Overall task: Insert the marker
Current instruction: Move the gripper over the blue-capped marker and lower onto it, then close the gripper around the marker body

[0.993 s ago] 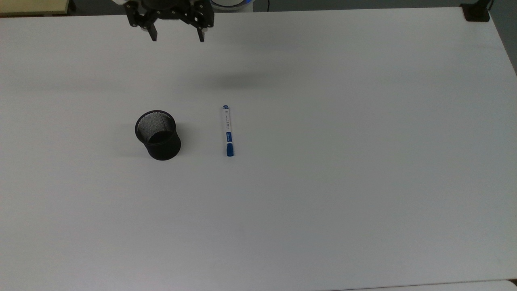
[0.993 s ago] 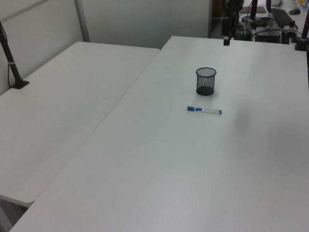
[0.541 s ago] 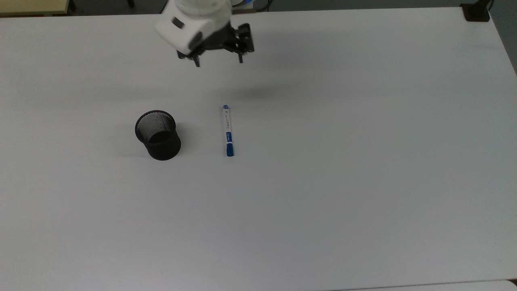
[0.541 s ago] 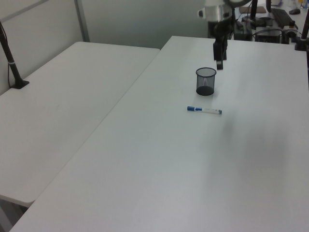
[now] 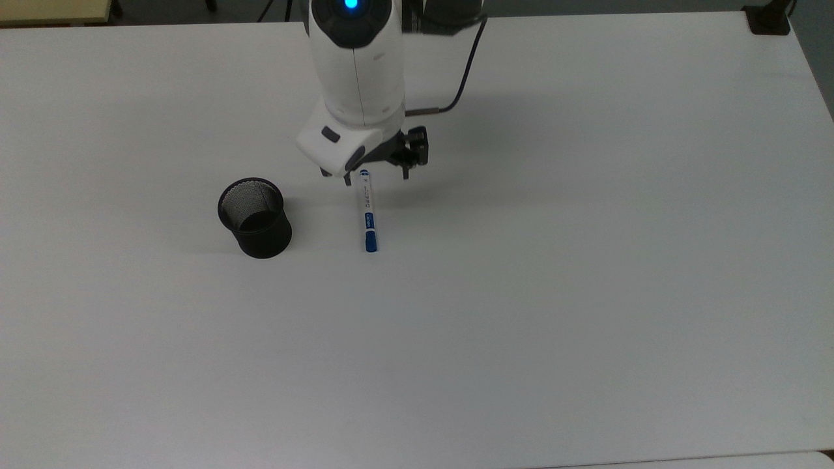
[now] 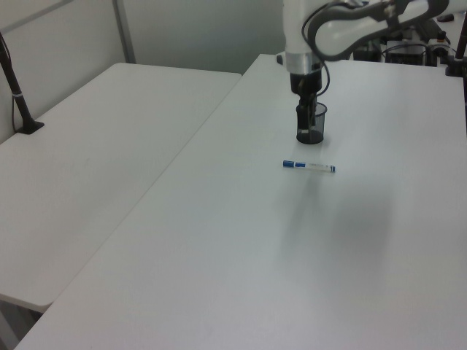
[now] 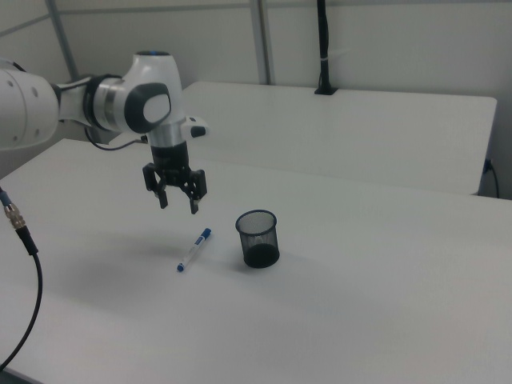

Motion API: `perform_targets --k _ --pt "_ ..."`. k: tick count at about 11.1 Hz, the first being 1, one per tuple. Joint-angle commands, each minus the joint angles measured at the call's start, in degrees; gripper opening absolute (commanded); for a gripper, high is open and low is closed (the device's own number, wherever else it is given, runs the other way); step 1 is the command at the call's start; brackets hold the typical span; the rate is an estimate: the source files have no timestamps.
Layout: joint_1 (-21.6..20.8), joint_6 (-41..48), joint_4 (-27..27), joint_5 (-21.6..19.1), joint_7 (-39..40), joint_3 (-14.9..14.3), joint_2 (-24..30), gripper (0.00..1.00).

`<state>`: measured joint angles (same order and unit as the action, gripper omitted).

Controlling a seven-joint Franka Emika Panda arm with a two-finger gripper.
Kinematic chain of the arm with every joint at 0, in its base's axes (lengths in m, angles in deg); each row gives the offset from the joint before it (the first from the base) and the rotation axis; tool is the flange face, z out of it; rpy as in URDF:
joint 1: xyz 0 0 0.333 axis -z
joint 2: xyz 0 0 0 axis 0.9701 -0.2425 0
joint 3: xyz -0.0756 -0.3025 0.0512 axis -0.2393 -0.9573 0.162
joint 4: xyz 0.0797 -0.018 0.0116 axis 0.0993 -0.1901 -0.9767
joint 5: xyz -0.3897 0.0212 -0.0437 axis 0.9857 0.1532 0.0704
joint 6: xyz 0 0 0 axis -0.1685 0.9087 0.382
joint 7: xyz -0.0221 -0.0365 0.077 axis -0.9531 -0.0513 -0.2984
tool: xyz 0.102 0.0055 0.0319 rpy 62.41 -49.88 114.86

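Observation:
The marker point(image 5: 369, 212) lies flat on the white table point(image 5: 521, 326), its blue cap toward the top view's bottom. To the top view's left of it stands a black mesh cup point(image 5: 254, 218), upright and with nothing inside. My gripper point(image 5: 376, 177) hangs open above the marker's uncapped end, holding nothing. In the right view the gripper point(image 7: 178, 206) is clearly above the table, up and left of the marker point(image 7: 193, 250) and the cup point(image 7: 258, 238). In the left view the gripper point(image 6: 302, 117) overlaps the cup point(image 6: 311, 124), with the marker point(image 6: 309, 167) in front.
A second white table point(image 6: 87, 160) adjoins this one, with a black clamped post point(image 6: 18, 95) on its far edge. A black clamp point(image 5: 769, 19) sits at the top view's upper right corner. A black cable point(image 7: 24, 264) hangs at the right view's left.
The arm has swung in from the table's far edge and come down, bringing the open gripper from behind the cup to just above the marker's end. Marker and cup have not moved.

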<state>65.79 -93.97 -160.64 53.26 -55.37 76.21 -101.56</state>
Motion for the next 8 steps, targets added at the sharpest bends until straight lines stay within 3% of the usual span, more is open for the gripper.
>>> perform_targets --k 1,5,8 --pt "-1.0 -8.1 0.3 0.1 -3.0 -0.5 -5.0 0.79" --pt "-1.2 -9.9 0.8 0.7 -3.0 -0.5 -9.5 0.63" --pt "-1.0 -11.6 1.2 1.0 -2.8 -0.5 -10.1 0.57"
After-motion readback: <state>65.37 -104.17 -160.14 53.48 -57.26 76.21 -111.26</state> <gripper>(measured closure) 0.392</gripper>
